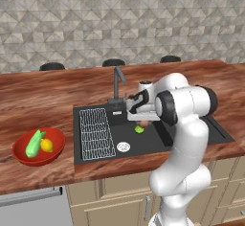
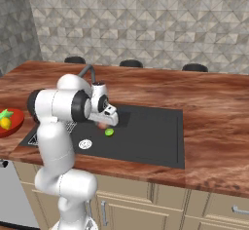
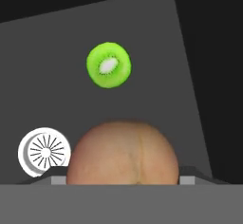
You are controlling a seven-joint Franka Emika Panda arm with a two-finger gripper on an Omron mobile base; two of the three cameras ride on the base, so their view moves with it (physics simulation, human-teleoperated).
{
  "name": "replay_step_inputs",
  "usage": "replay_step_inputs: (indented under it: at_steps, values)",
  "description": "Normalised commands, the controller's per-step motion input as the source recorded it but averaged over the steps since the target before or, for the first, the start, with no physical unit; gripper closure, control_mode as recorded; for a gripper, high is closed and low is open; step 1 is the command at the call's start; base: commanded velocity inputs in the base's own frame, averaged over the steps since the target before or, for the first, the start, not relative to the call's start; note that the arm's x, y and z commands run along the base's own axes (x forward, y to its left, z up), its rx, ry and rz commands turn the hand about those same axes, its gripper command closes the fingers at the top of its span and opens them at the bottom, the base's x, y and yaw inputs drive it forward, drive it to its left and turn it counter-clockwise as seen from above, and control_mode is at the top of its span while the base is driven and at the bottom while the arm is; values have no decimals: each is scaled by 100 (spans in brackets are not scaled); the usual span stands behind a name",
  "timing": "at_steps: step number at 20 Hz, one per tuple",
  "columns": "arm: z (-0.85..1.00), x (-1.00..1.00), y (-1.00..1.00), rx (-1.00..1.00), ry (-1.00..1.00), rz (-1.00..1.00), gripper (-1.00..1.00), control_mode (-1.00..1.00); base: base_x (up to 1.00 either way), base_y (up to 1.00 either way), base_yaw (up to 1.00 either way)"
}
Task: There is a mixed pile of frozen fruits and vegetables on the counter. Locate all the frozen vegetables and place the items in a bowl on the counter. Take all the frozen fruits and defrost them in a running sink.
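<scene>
- The reddish-brown fruit [image 3: 123, 153] is gripped by the gripper [image 1: 142, 119] over the sink [image 1: 201, 136].
- The green fruit [image 3: 108, 65] is seen lying on the basin floor; the two vegetables [image 1: 38, 143] are in the bowl [image 1: 21, 154].
- If released from height, the round fruit may roll onto the drain [image 3: 44, 151].
- The faucet [image 1: 117, 79] is very near, so the wrist may be knocked.

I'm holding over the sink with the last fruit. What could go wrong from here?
1. The reddish-brown fruit sits between the jaws above the basin floor; released here, it may roll onto the green kiwi-like piece or the silver drain.
2. No water is visible at the faucet, so defrosting may not have started.
3. The faucet stands close to the gripper; lifting or swinging carelessly might clip it.
</scene>
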Motion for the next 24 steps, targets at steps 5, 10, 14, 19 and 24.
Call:
replay_step_inputs:
  at_steps: [5,10,14,19,24]
  values:
    - [-62,1,3,-5,-1,0,100,-100,0,0,0]
    - [-59,2,0,-3,-10,0,100,-100,0,0,0]
    - [-46,0,0,-2,-3,0,100,-100,0,0,0]
    - [-32,0,0,0,1,0,100,-100,0,0,0]
    - [-11,0,4,0,1,1,-100,-100,0,0,0]
